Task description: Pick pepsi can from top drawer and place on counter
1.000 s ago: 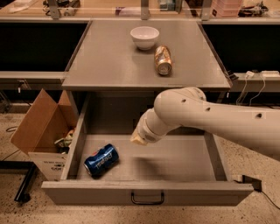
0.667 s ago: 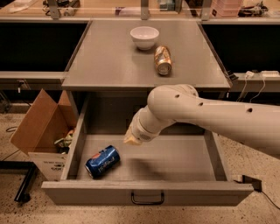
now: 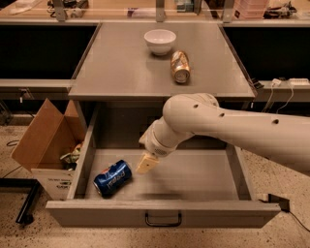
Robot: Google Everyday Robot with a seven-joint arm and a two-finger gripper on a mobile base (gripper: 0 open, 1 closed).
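The blue pepsi can (image 3: 112, 178) lies on its side in the front left of the open top drawer (image 3: 164, 213). The drawer is a grey box with a dark handle on its front panel. My gripper (image 3: 147, 163) hangs inside the drawer at the end of the white arm, just right of the can and slightly above it, apart from it. Only its cream tip shows. The grey counter (image 3: 121, 63) lies above and behind the drawer.
On the counter stand a white bowl (image 3: 160, 41) and a gold-tan can (image 3: 180, 66) lying on its side. An open brown cardboard box (image 3: 46, 140) with clutter stands on the floor left of the drawer. A tan wooden surface (image 3: 121, 6) runs along the back.
My gripper and arm have moved slightly left in the drawer, closer to the pepsi can. The can has rolled slightly in place.
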